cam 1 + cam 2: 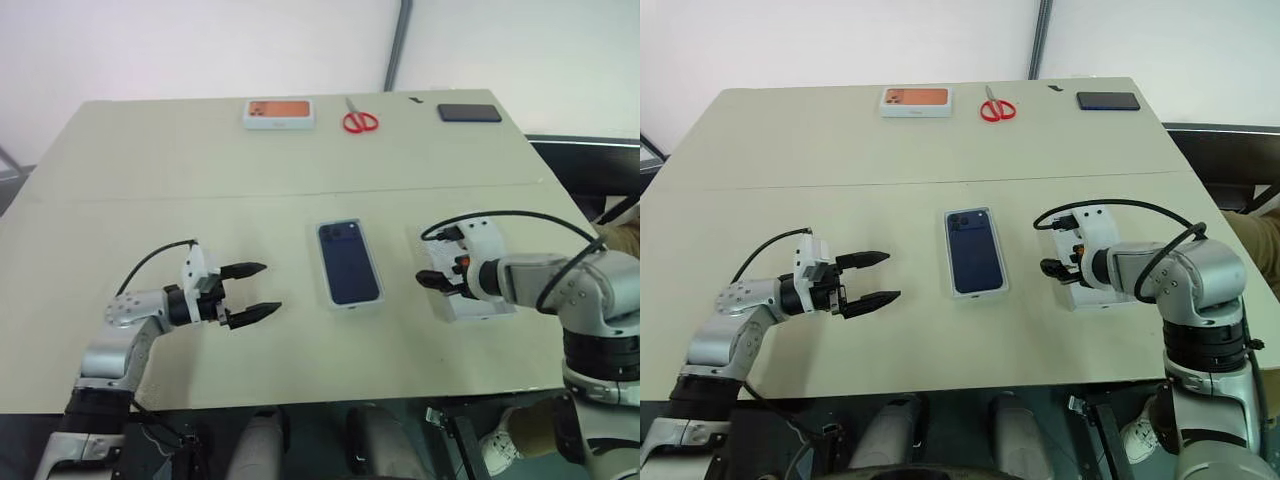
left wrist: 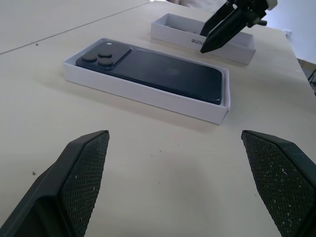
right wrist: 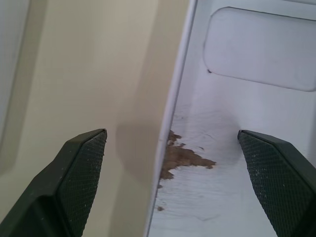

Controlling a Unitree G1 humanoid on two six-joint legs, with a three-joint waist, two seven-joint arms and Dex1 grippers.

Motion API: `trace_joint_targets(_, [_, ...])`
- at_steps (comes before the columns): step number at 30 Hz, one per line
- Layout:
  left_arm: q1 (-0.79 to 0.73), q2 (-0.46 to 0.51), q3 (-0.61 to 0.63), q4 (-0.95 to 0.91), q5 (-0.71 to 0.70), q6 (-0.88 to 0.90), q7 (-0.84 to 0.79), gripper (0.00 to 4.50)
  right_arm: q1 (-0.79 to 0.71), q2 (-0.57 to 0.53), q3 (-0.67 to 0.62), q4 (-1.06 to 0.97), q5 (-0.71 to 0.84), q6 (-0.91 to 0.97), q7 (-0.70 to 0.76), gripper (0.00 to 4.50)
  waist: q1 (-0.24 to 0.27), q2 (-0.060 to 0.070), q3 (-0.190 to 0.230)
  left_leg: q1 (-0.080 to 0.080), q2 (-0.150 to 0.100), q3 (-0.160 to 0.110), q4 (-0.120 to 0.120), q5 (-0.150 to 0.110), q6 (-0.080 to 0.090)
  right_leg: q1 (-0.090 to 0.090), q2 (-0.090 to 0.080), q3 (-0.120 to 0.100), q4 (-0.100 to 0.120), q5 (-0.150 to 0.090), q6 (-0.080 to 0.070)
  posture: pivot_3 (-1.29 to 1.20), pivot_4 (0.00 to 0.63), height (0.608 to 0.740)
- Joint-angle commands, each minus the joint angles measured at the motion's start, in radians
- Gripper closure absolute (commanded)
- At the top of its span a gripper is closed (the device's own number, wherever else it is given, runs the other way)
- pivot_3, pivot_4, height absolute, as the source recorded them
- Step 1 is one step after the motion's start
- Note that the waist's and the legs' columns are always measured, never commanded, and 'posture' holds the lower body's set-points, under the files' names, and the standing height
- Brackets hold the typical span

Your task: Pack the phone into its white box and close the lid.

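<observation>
The left gripper [image 1: 256, 292] hovers over the table [image 1: 150, 180] with its 2 fingers spread wide, nothing between them. Straight ahead of those open jaws, a little way off, the phone [image 1: 348, 260] lies back-up inside the white box [image 2: 148, 94], camera cluster at the far end. Beyond it, the right gripper [image 2: 210, 37] points down over the lid [image 3: 237, 123], jaws also wide and empty; 1 wall of the upturned lid runs between the fingertips. The right arm hides most of the lid from above.
</observation>
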Motion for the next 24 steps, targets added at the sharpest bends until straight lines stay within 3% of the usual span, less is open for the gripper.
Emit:
trace_joint_targets(1, [0.002,-0.003,-0.001,-0.039,-0.007,-0.014,0.010,0.00,-0.022,-0.022,-0.003,-0.026,0.111,0.007,-0.081,0.06,0.000,0.000,0.000,0.000,0.000,0.000,0.000,0.000,0.000,0.000,0.000,0.000,0.000,0.000,0.000,0.00,0.150,0.740])
trace_joint_targets(10, [-0.004,-0.007,-0.005,-0.047,-0.007,-0.008,0.028,0.00,0.008,-0.037,-0.007,-0.033,0.343,0.007,-0.289,0.06,0.000,0.000,0.000,0.000,0.000,0.000,0.000,0.000,0.000,0.000,0.000,0.000,0.000,0.000,0.000,0.00,0.150,0.740])
trace_joint_targets(17, [-0.015,-0.015,-0.013,-0.045,-0.005,-0.004,0.042,0.00,0.029,-0.033,-0.004,-0.033,0.430,0.007,-0.411,0.06,0.000,0.000,0.000,0.000,0.000,0.000,0.000,0.000,0.000,0.000,0.000,0.000,0.000,0.000,0.000,0.00,0.150,0.740])
trace_joint_targets(19, [-0.016,-0.016,-0.014,-0.047,-0.006,-0.002,0.046,0.00,0.031,-0.034,0.001,-0.029,0.427,0.007,-0.431,0.81,0.000,0.000,0.000,0.000,0.000,0.000,0.000,0.000,0.000,0.000,0.000,0.000,0.000,0.000,0.000,0.00,0.150,0.740])
trace_joint_targets(24, [-0.016,-0.014,-0.016,-0.066,-0.015,0.013,0.064,0.00,0.032,-0.030,0.012,-0.022,0.417,0.007,-0.458,3.30,-0.001,0.000,0.000,0.000,0.000,0.000,0.000,0.000,0.000,0.000,0.001,0.000,0.000,0.000,0.000,0.00,0.150,0.740])
